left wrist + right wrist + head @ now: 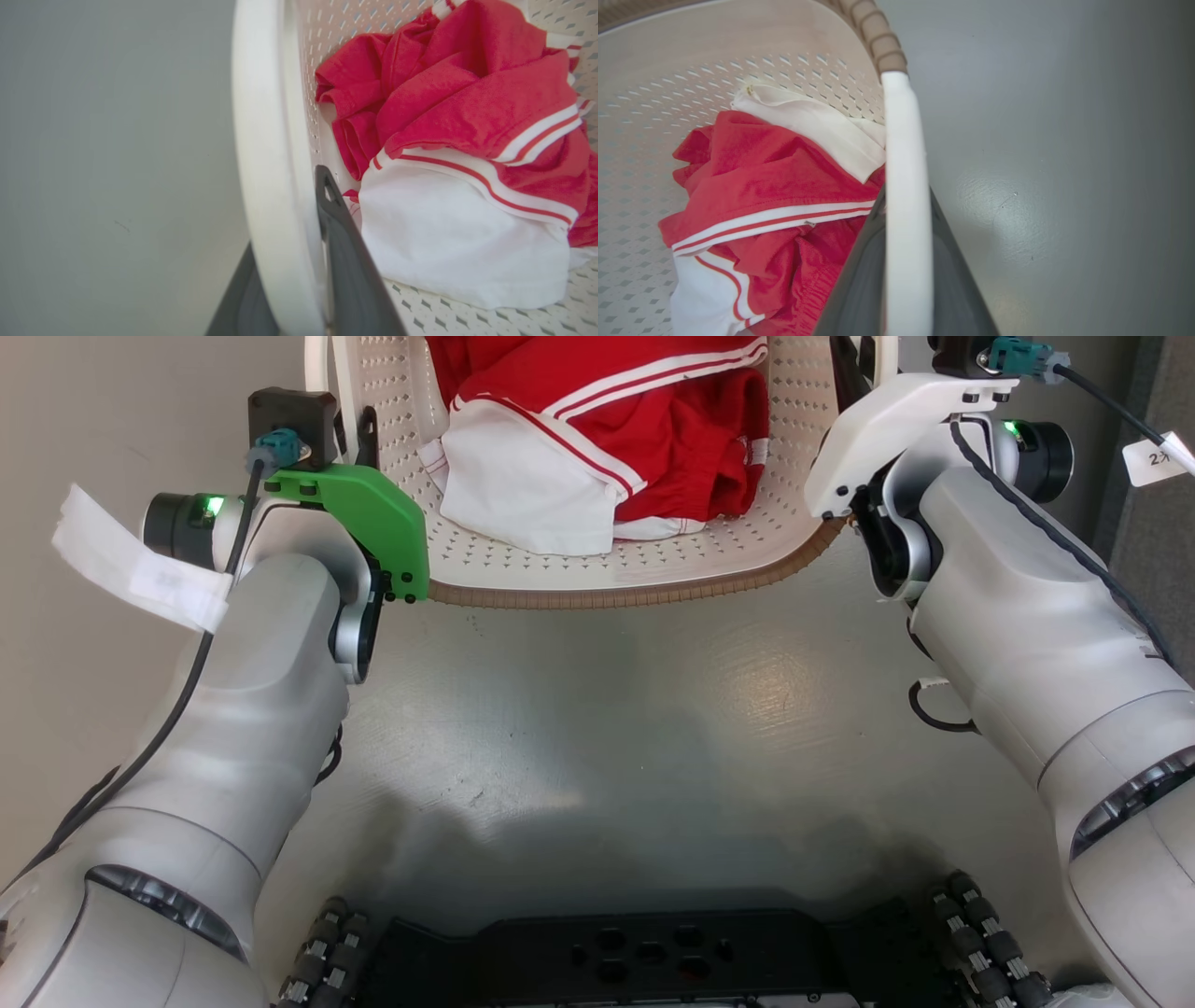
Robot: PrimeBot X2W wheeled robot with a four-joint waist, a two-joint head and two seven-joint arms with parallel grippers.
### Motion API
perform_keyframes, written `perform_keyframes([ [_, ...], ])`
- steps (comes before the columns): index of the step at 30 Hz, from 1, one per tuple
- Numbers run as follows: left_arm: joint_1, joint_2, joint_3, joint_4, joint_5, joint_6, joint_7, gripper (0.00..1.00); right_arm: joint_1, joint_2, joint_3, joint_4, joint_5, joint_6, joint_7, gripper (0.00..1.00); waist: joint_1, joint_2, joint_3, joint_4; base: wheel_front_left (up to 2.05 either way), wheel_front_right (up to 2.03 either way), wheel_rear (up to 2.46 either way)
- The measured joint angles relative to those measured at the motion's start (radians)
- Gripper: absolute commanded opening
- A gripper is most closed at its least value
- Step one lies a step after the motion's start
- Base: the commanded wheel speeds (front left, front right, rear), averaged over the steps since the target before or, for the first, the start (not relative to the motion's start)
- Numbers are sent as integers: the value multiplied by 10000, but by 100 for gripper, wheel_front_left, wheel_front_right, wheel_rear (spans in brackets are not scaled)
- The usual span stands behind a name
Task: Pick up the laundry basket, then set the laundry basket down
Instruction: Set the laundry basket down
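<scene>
Entry: release stage.

The laundry basket point(607, 595) is between your two pincers, over the grey floor point(607, 737).

Your left pincer point(289, 224) is starting to open around the basket's left handle point(264, 116). One dark finger is inside the perforated wall and the other is outside it.

Your right pincer point(908, 210) is starting to open around the right handle point(903, 130) the same way, with a finger on either side of the white bar.

Red and white clothes point(607, 439) lie bunched inside the basket, toward its middle.

Progress, by judgement: the reach and grip on both handles look done. You cannot confirm the lift from these views. The floor beside the basket looks some way below the rim in both wrist views, which hints at a raise but does not prove one. Letting go and backing off remain.

Hidden or unclear:
- The basket's underside is out of sight, so contact with the floor is undecided.
- The basket's far half is cut off in the head view.
- The left pincer's outer finger goes behind the handle, and its tip is not visible.
- The clothes cover much of the basket's bottom.
</scene>
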Motion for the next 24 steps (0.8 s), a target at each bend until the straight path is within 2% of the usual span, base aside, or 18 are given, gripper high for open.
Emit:
perform_keyframes([
  [1, -2, -2, -2, 19, -2, 0, -2, 0, 0, 0, 0, 2, 0, 29, -2, 0, 0, 0, -2, -2, 0, 0, 0],
  [2, -4, -4, -4, 35, -4, 0, -2, 21, 0, 0, 4, 8, 0, 29, -2, 9, 0, 0, -6, -4, 0, 0, 0],
  [3, -8, -6, -17, 52, -4, 0, -2, 43, 0, 0, 8, 13, 0, 29, -2, 25, 0, 0, -12, -5, 0, 0, 0],
  [4, -9, -15, -61, 96, -2, 0, 10, 53, -2, 6, 10, 17, 0, 35, 0, 38, 0, 0, -20, -6, 0, 0, 0],
  [5, -4, -19, -102, 130, -2, 0, 13, 70, -1, 31, 15, 54, 2, 38, 19, 47, 1, 0, -30, -6, 0, 0, 0],
  [6, 2, -21, -132, 173, -2, 0, 12, 83, 36, 61, 33, 104, 2, 40, 46, 67, 1, 0, -52, -8, 0, 0, 0],
  [7, 3, -59, -178, 203, -2, 0, 8, 100, 62, 86, 54, 138, 6, 40, 48, 77, 0, 0, -118, -14, 0, 0, 0],
  [8, 2, -81, -192, 228, -2, 0, 4, 100, 61, 77, 54, 140, 6, 40, 48, 100, 1, 0, -151, -17, 0, 0, 0],
  [24, 26, -92, -219, 468, -69, 0, -136, 100, 230, 75, 100, 293, 86, 40, 44, 100, 0, 0, -752, -60, 0, 0, 0],
])
